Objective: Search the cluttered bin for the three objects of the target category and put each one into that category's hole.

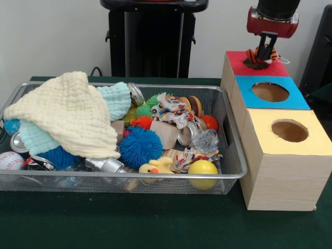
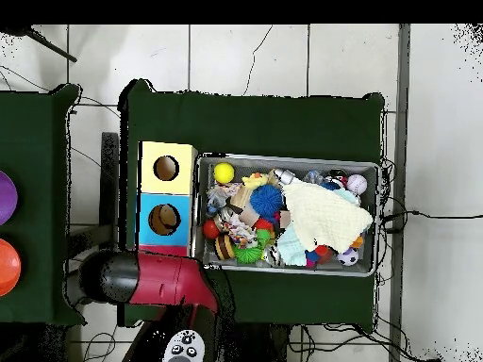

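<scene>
Item: striped orange-and-black soft toy point(image 1: 262, 54), apparently plush, clamped in the jaws of the gripper point(image 1: 265, 47) directly over the round hole of the red-topped box point(image 1: 236, 61), presumably held there for dropping in. Adjacent: blue-topped box point(image 1: 293, 98) and yellow-topped box point(image 1: 316, 141), wood-sided, holes empty. Wire-mesh bin point(image 1: 236, 155) on the green tabletop point(image 1: 155, 223): waffle-weave cream cloth point(image 1: 67, 114) draped over clutter, spiky blue ball point(image 1: 140, 147), smooth yellow ball point(image 1: 203, 171).

The table point(image 1: 155, 223), covered in dark green cloth, carried a wire mesh bin point(image 1: 228, 174) and, just beside it, a wooden three-hole box point(image 1: 282, 176).
</scene>
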Controlling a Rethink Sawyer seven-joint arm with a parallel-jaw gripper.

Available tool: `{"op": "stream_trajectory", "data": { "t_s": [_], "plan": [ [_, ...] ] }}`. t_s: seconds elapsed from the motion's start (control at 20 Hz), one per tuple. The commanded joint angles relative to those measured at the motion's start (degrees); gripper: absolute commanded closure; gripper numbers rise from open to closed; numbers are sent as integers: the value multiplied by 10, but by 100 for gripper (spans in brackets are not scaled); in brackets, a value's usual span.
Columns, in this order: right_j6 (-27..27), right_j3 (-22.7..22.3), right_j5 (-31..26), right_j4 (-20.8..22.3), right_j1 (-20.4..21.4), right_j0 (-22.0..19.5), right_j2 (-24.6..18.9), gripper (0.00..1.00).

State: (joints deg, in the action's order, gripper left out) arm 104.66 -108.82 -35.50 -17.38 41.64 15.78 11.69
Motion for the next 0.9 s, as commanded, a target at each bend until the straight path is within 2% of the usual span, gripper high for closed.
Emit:
{"op": "stream_trajectory", "data": {
  "t_s": [0.05, 0.35, 0.7, 0.9],
  "plan": [
    [118, 17, -68, 8, -16, -1, -12, 100],
    [92, 9, -54, 27, -15, -2, -8, 100],
    [74, 27, -57, 49, -23, -1, -4, 100],
    [57, 23, -46, 66, -23, -7, -9, 100]
  ]
}}
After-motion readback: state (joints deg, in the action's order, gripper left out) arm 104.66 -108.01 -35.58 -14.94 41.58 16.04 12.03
